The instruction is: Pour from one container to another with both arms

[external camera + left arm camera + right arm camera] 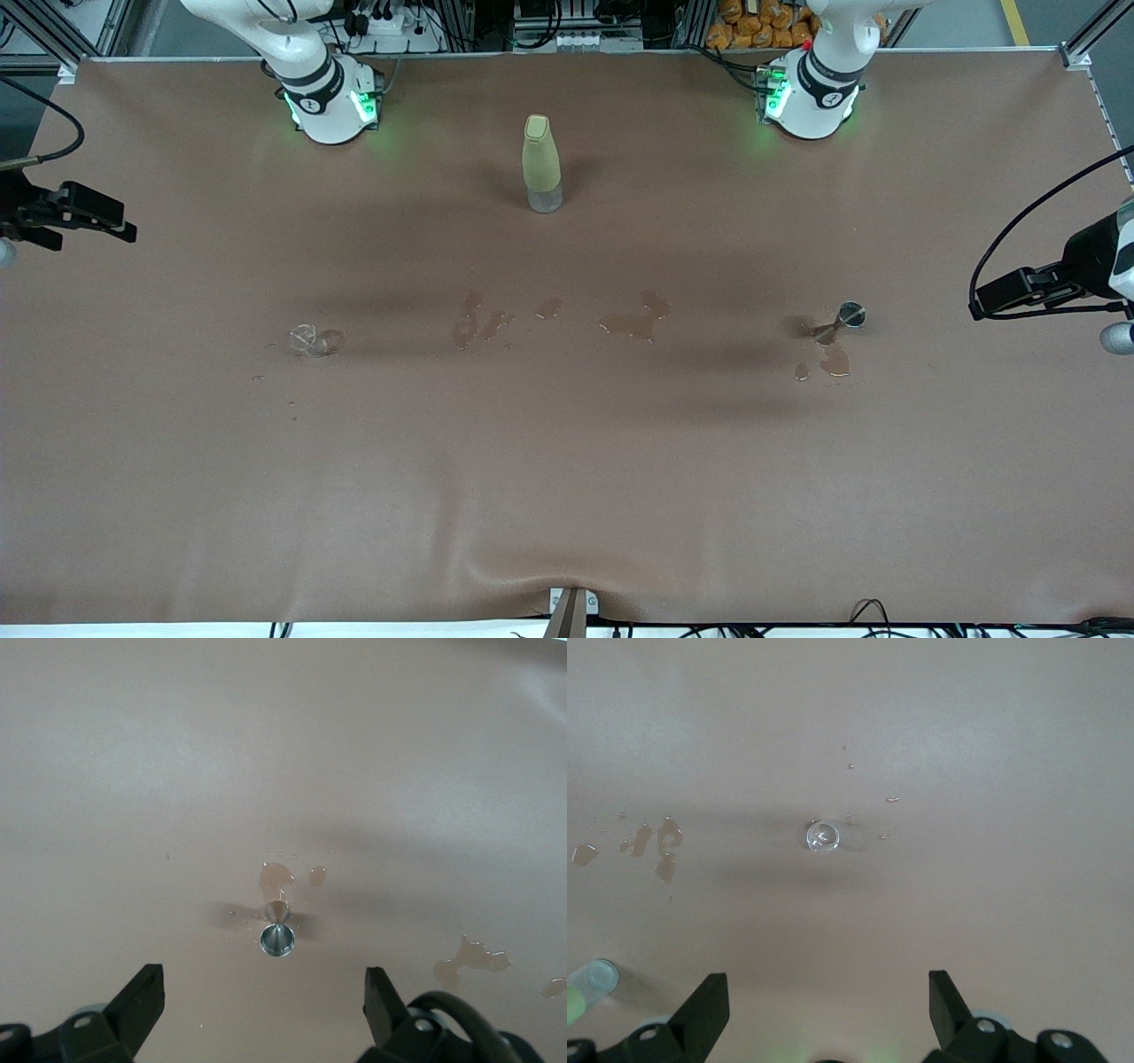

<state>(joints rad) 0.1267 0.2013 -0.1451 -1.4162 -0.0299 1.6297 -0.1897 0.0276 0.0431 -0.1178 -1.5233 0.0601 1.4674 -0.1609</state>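
Observation:
A yellow-green bottle (541, 159) with a clear bottom stands in the middle of the table, close to the robots' bases. A small clear glass (310, 339) sits toward the right arm's end, and a small metal measuring cup (842, 322) toward the left arm's end. My left gripper (262, 981) hangs open high over the metal cup (277, 939), holding nothing. High over the glass (823, 835) my right gripper (827, 983) is also open and holds nothing. The bottle (589, 985) shows at the edge of the right wrist view.
Puddles of liquid lie on the brown table cover (567, 496): several between the glass and the metal cup (478, 323) (634, 322), two beside the metal cup (834, 361). Black wrist parts with cables jut in at both ends (66, 213) (1028, 291).

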